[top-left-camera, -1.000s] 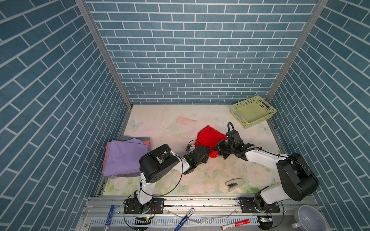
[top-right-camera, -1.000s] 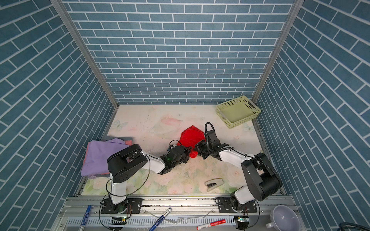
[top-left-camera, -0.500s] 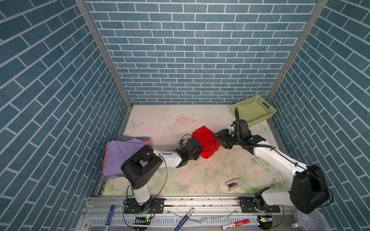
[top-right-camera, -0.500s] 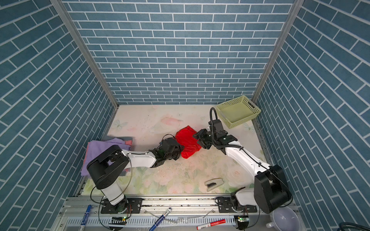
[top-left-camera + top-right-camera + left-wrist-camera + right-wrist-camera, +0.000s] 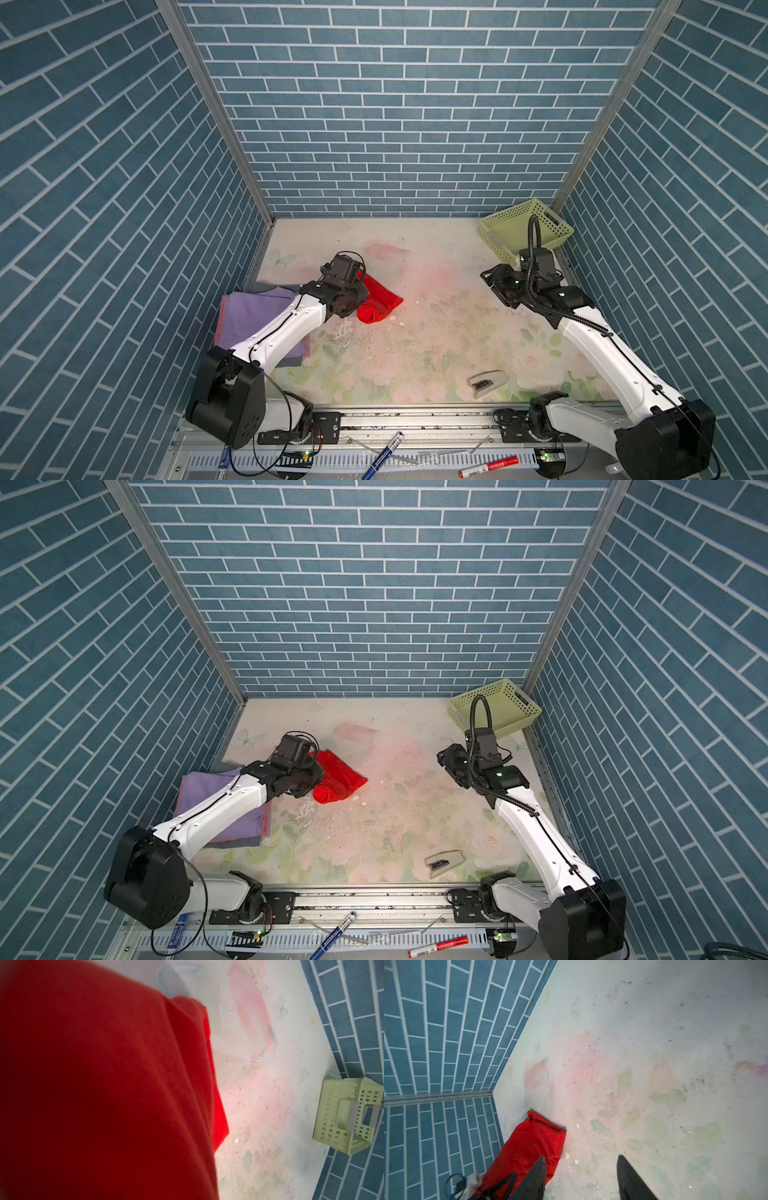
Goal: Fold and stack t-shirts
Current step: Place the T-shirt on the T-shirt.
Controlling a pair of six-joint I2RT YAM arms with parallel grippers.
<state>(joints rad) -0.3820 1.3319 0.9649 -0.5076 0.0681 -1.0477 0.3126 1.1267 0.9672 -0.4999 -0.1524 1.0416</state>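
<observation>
Basket (image 5: pixel 496 243) near gaping, empty right end effector (image 5: pixel 581 1157); left end effector (image 5: pixel 351 305) pinches red t-shirt (image 5: pixel 380 301).

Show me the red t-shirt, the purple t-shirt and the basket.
red t-shirt (image 5: pixel 381 298), in a top view, middle of the cloth.
purple t-shirt (image 5: pixel 249 316), in a top view, its uncovered part.
basket (image 5: pixel 496 243), in a top view, near wall.

Yellow-green basket (image 5: pixel 498 242) sits in a far corner, stapler (image 5: pixel 487 380) near the front.
</observation>
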